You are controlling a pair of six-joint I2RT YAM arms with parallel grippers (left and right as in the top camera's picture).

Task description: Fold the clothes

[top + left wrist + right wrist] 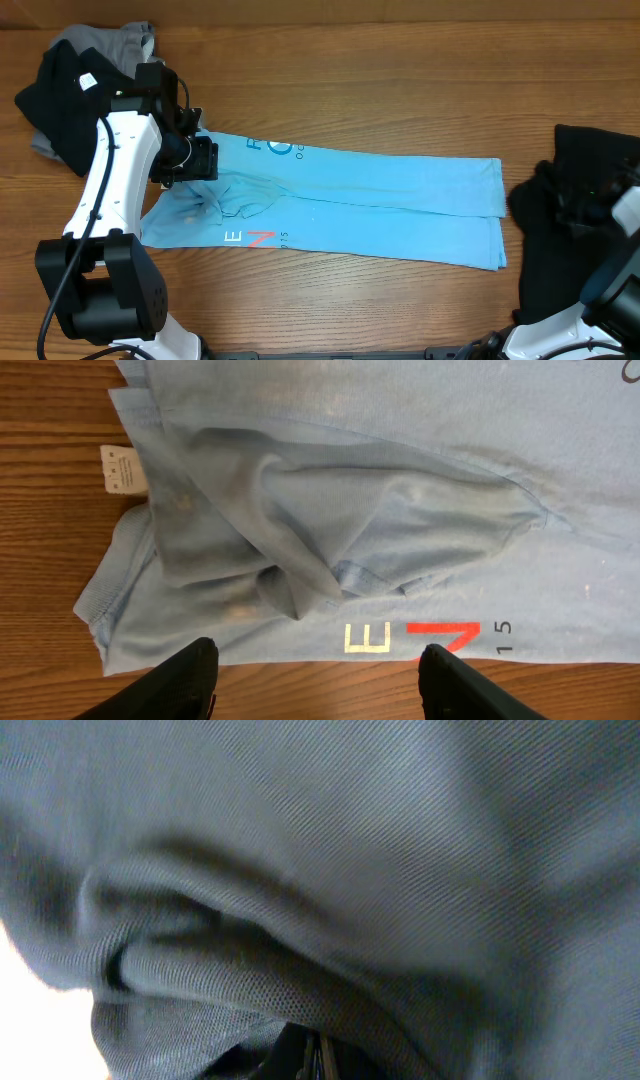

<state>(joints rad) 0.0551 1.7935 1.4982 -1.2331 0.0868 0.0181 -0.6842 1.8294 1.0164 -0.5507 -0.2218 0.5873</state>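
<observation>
The light blue T-shirt lies on the table, folded into a long band, with white and pink-red lettering near its front edge. Its left end is bunched and creased, and this shows in the left wrist view. My left gripper hovers over that bunched end, open and empty, its fingertips over the shirt's front hem. A black T-shirt is heaped at the right, under my right arm. My right gripper is buried in this dark cloth, its fingers pressed together on it.
A pile of black and grey T-shirts sits at the back left, behind my left arm. A white neck label sticks out of the blue shirt's collar end. Bare wooden table surrounds the shirt.
</observation>
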